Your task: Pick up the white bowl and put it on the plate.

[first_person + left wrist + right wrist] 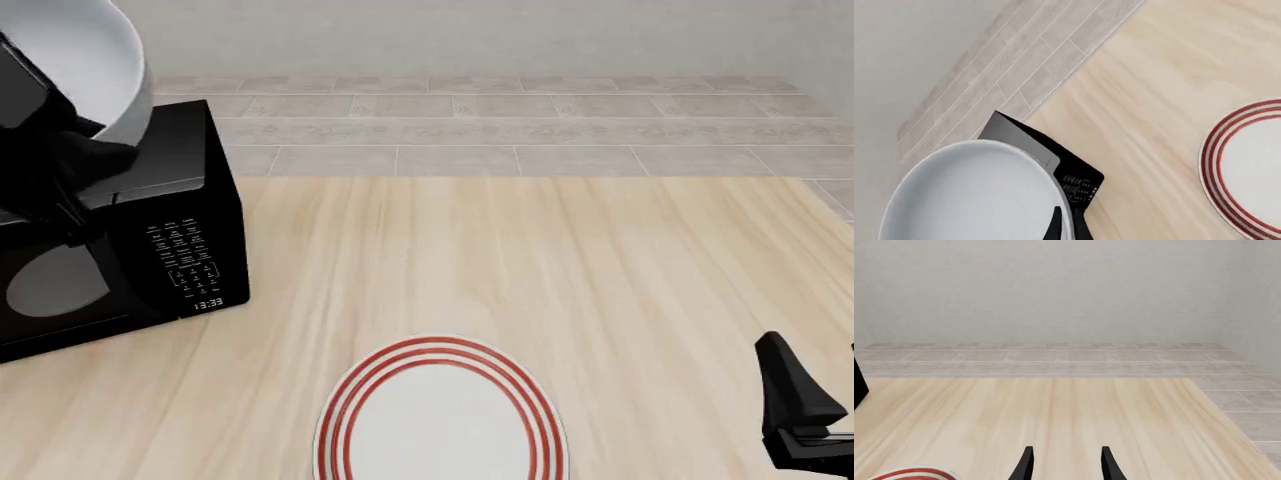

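The white bowl (74,50) hangs tilted in the air at the far left, above the microwave. My left gripper (94,140) is shut on its rim. In the left wrist view the bowl (974,195) fills the near corner, with my left gripper (1066,222) pinching its edge. The red-ringed plate (441,415) lies flat at the table's front centre, well to the right of the bowl and below it. The plate also shows in the left wrist view (1254,170) and as a sliver in the right wrist view (914,474). My right gripper (817,385) (1066,465) is open and empty at the front right.
A black microwave (174,230) stands at the table's left, directly under the bowl; it also shows in the left wrist view (1027,140). Beyond the wooden table top (561,260) lie a tiled floor (534,120) and a grey wall.
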Controlling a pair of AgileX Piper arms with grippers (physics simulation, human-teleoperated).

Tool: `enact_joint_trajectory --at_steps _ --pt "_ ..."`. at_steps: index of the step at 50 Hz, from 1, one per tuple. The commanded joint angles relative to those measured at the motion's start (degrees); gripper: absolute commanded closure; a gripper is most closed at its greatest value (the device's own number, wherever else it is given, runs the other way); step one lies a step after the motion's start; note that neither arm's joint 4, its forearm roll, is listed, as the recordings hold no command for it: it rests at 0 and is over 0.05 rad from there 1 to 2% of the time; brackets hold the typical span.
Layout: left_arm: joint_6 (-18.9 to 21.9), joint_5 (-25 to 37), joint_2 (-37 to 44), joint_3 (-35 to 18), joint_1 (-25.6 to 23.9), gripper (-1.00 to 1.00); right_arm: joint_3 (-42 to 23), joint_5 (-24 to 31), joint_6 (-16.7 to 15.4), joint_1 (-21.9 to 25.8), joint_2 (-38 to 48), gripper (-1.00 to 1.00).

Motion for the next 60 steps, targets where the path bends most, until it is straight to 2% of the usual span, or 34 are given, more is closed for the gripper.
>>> enact_joint_trajectory --at_steps 1,4,5,6,7,8,9,13,14,15,17,20,21,22,60 --pt "-8.10 3.29 -2.42 -1.52 -12.10 1.00 0.02 0.15 -0.01 -0.01 -0.19 -1.00" --pt "-9.27 3.27 -2.83 -1.29 -14.15 1.00 0.02 0.14 -0.01 0.01 -0.19 -1.00" --pt "-8.87 5.23 -2.48 -3.36 -14.23 1.00 0.02 0.14 0.00 -0.01 -0.18 -1.00" --pt "-8.69 3.07 -2.43 -1.04 -14.35 1.00 0.02 0.14 0.00 -0.01 -0.19 -1.00" --pt "-8.65 4.25 -2.21 -2.30 -14.58 1.00 0.02 0.15 0.00 0.01 -0.21 -1.00" --pt "-8.72 1.85 -2.33 0.41 -15.00 1.00 0.02 0.15 -0.01 0.00 -0.20 -1.00" --pt "-9.23 1.64 -2.28 0.68 -15.63 1.00 0.02 0.14 0.00 0.00 -0.19 -1.00" --pt "-11.12 2.00 -2.39 0.86 -18.81 1.00 0.02 0.14 0.00 -0.01 -0.18 -1.00" --pt "-11.82 4.62 -1.98 -1.84 -19.47 1.00 0.02 0.14 0.01 -0.01 -0.18 -1.00" --pt "-11.49 2.66 -2.30 0.23 -19.67 1.00 0.02 0.15 -0.01 0.00 -0.19 -1.00" --pt "-11.85 2.13 -2.07 0.84 -20.47 1.00 0.02 0.15 -0.01 0.00 -0.19 -1.00" --pt "-12.23 1.94 -1.65 0.84 -21.23 1.00 0.02 0.15 0.00 0.00 -0.20 -1.00" --pt "-12.56 4.30 -1.29 -1.81 -21.67 1.00 0.02 0.14 -0.01 -0.01 -0.18 -1.00" --pt "-13.00 2.43 -1.50 0.49 -22.45 1.00 0.02 0.14 0.00 0.00 -0.19 -1.00" --pt "-12.47 -2.85 0.22 8.43 -32.97 1.00 0.02 0.14 0.00 -0.01 -0.19 -1.00"
